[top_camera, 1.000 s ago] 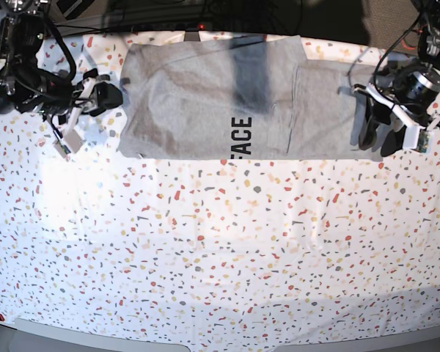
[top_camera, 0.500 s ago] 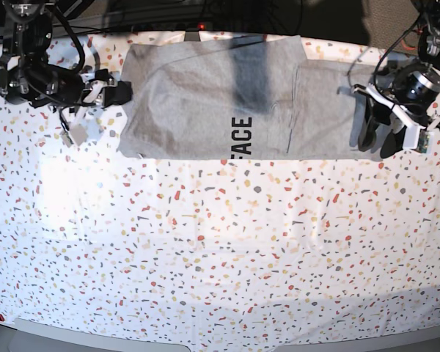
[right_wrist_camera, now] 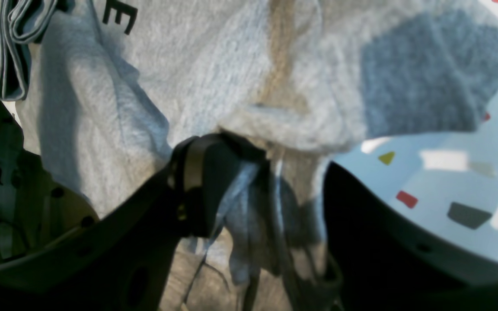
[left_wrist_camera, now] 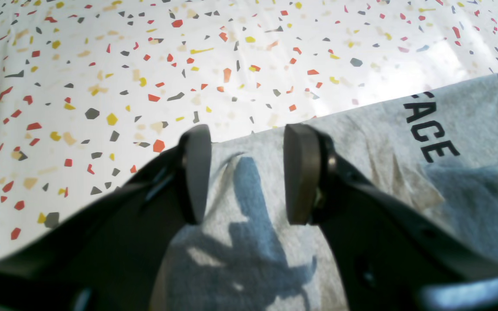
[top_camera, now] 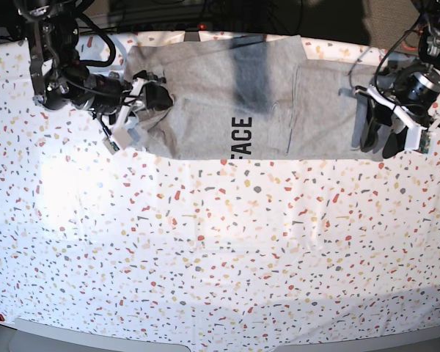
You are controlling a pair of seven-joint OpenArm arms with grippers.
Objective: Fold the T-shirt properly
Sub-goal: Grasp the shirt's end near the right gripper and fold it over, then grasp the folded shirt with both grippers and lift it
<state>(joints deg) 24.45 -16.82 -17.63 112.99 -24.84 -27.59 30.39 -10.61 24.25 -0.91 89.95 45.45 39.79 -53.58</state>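
Plainly "FACE" shows on the T-shirt (top_camera: pixel 227 95); left pincer (left_wrist_camera: pixel 247 172) gapes empty; right pincer (right_wrist_camera: pixel 253 194) straddles bunched cloth.

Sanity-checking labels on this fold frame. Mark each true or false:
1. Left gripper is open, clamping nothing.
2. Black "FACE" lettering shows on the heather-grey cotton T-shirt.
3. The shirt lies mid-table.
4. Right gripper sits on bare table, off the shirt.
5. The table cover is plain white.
1. True: the left gripper has its jaws apart above the cloth.
2. True: the black "FACE" lettering shows on the heather-grey cotton T-shirt.
3. False: it lies along the far edge.
4. False: the right gripper is at the shirt's edge, with bunched cloth between its jaws.
5. False: the table cover is white with coloured speckles.
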